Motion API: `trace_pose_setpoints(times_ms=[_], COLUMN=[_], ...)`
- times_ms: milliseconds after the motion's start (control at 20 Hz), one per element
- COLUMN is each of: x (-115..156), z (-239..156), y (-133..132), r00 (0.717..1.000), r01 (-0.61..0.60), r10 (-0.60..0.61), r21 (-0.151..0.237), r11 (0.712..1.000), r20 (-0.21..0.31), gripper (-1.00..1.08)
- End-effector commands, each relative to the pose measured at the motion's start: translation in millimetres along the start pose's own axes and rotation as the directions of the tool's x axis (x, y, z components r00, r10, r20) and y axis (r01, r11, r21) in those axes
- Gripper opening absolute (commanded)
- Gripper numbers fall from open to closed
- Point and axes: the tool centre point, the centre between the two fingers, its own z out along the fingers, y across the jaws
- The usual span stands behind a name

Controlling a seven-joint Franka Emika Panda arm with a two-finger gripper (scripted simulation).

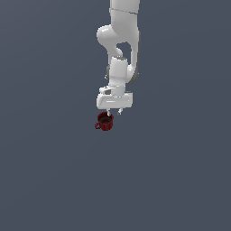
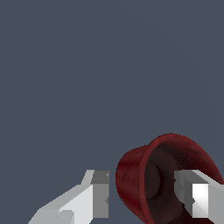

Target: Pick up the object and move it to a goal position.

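The object is a small dark red mug with a loop handle on the side toward the exterior view's left, resting on the flat grey ground. My white gripper hangs straight down just above its rim, open. In the wrist view the mug lies close under the gripper. One finger stands outside the red wall with a thin gap to it. The other finger sits over the dark inside. The fingers straddle one side of the mug and hold nothing.
A plain grey-blue floor surrounds the mug on all sides. The white arm rises from the gripper toward the top of the exterior view. No other objects appear.
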Motion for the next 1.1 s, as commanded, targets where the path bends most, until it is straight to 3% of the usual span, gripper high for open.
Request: trace_pose_setpoints(times_ms=[0, 350, 1050], x=[-5.5, -12.3, -12.5], z=[-3.1, -7.0, 17.8], y=[1.4, 2.5, 2.9], r00=[1.000, 0.999, 0.999], r01=[0.013, 0.030, 0.029], r10=[-0.013, -0.031, -0.030], r21=[-0.018, -0.039, -0.037], r11=[1.000, 0.999, 0.999], r20=[-0.008, -0.017, -0.017], gripper=[0.28, 0.28, 0.28])
